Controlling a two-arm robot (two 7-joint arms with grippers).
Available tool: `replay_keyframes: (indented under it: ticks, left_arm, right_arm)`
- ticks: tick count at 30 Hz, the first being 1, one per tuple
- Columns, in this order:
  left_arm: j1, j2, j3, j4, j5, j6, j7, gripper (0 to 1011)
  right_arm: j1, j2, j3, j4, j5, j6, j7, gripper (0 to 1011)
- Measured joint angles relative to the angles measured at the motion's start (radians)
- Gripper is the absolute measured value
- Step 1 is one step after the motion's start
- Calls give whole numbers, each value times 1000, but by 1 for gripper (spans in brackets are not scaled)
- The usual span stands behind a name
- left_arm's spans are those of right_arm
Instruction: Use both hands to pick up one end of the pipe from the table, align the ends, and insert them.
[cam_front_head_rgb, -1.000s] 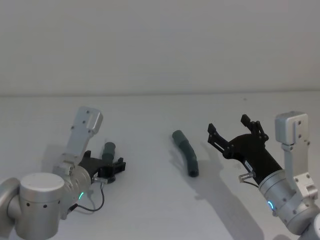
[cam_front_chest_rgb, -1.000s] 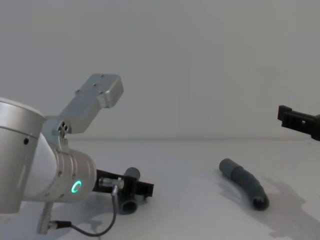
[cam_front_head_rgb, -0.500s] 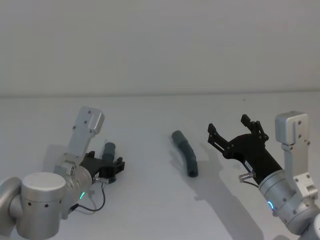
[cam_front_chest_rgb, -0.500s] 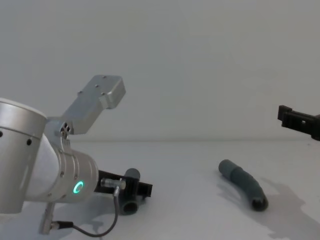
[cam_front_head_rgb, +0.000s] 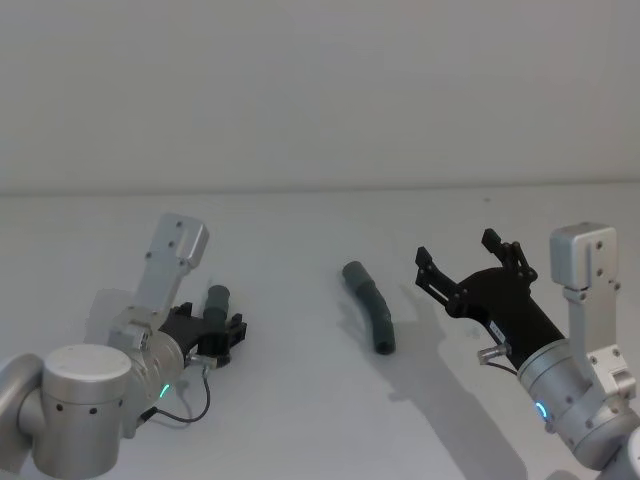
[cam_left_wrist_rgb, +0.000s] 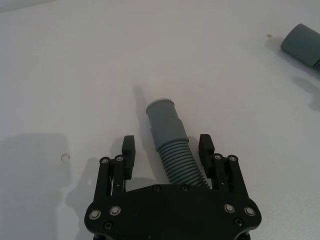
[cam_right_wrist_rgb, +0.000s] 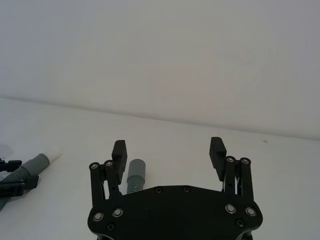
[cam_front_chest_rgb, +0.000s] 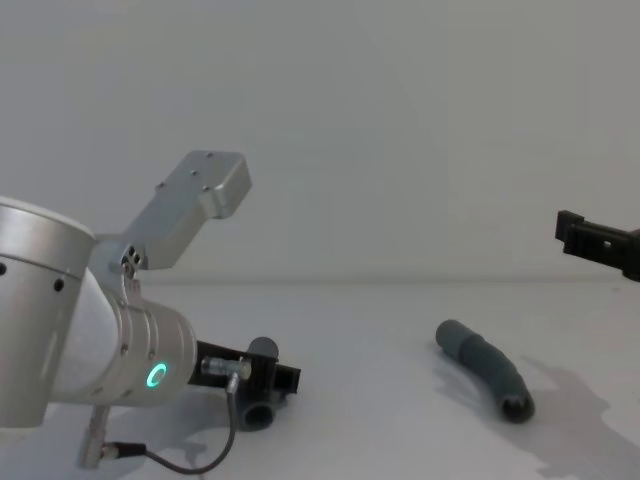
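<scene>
Two dark grey pipe pieces lie on the white table (cam_front_head_rgb: 300, 420). The left piece (cam_front_head_rgb: 217, 298) has a ribbed section (cam_left_wrist_rgb: 177, 162) that runs between the fingers of my left gripper (cam_left_wrist_rgb: 167, 145). That gripper (cam_front_head_rgb: 222, 335) is open low over the table, with a gap showing on one side of the piece. The right wrist view shows a grey tip (cam_right_wrist_rgb: 52, 151) on the left piece. The second, curved piece (cam_front_head_rgb: 370, 305) lies mid-table, also seen from the side (cam_front_chest_rgb: 485, 365). My right gripper (cam_front_head_rgb: 456, 250) hovers open and empty to its right, above the table.
A plain pale wall rises behind the table's far edge (cam_front_head_rgb: 320, 188). A thin black cable (cam_front_chest_rgb: 190, 462) loops under my left wrist. Bare table lies between the two pipe pieces and in front of them.
My left gripper has begun to close around the left pipe piece. The right arm and the curved piece have stayed where they were.
</scene>
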Motion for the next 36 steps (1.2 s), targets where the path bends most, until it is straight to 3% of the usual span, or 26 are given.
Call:
replay_keyframes:
  ticks: [36]
  left_arm:
    - [0, 0, 0, 2, 2, 0, 0, 508]
  right_arm:
    - [0, 0, 0, 0, 0, 0, 0, 1004]
